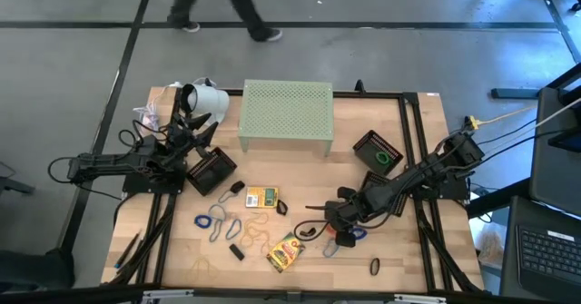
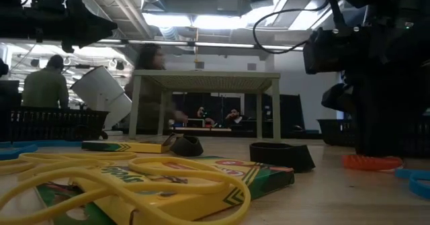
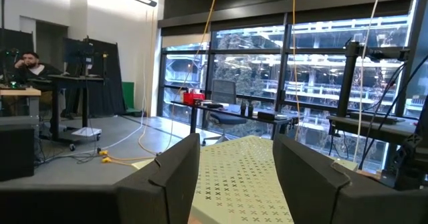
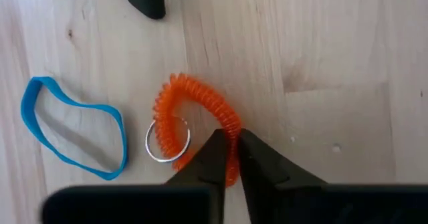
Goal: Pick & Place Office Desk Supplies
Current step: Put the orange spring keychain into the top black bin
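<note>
My right gripper (image 1: 334, 234) (image 4: 232, 144) points down over the table's near right part, shut on an orange coil (image 4: 194, 110) with a metal ring (image 4: 167, 140). The coil (image 2: 369, 162) lies flat on the wood. A blue band (image 4: 73, 127) and a black piece (image 4: 147, 0) lie close by. Two yellow-green boxes (image 1: 286, 251) (image 1: 261, 197), tan rubber bands (image 1: 257, 227) and blue and grey rings (image 1: 213, 222) lie loose in the middle. My left gripper (image 1: 201, 127) (image 3: 234, 150) is open, raised over the left black mesh tray (image 1: 211, 168). My right gripper pinches the orange coil between its two fingers at one end of the arc (image 4: 231, 127), beside the metal ring. The fingers come from above, pointing down, and stand across the coil. The coil rests on the table.
The pale green perforated stand (image 1: 286, 113) stands at the far middle, and a second black mesh tray (image 1: 379, 150) at the right. A white cylinder (image 1: 204, 98) lies at the far left. Small black pieces (image 1: 236, 251) (image 1: 374, 266) lie near the near edge. A person walks beyond the table.
</note>
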You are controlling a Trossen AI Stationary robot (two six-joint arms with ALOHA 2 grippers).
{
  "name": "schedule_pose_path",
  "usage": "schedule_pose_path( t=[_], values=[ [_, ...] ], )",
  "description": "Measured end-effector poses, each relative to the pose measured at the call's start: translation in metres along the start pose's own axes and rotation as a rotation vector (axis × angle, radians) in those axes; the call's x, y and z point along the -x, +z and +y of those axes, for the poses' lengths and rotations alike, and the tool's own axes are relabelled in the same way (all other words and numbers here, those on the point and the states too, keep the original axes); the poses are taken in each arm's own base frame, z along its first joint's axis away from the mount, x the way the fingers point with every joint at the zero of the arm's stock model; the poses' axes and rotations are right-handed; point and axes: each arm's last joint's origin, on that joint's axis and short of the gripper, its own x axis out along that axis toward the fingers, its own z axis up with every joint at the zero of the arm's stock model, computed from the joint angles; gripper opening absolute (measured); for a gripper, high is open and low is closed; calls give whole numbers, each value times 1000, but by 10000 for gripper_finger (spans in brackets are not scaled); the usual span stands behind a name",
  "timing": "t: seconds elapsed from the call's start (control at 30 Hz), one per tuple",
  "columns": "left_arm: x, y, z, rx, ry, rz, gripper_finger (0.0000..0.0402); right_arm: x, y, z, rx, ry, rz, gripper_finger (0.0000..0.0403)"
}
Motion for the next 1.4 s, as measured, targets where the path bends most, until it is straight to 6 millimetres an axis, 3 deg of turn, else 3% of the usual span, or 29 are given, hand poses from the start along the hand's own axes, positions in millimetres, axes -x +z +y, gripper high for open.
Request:
schedule_pose_path(
  t=[0.3, 0.57, 0.73, 0.93, 1.13, 1.4],
  values=[
    [0, 0, 0, 0, 0, 0, 186, 6, 11, 5, 47, -17, -12, 13],
    [0, 0, 0, 0, 0, 0, 185, 52, 54, 10, 61, -178, -61, 7],
    [0, 0, 0, 0, 0, 0, 186, 83, 62, -2, 61, -360, 19, 8],
    [0, 0, 0, 0, 0, 0, 185, 120, 50, -33, 36, -524, 89, 8],
    [0, 0, 0, 0, 0, 0, 186, 150, 28, -76, -100, -617, 30, 9],
    [0, 0, 0, 0, 0, 0, 186, 159, -11, -122, -312, -723, -12, 14]
  ],
)
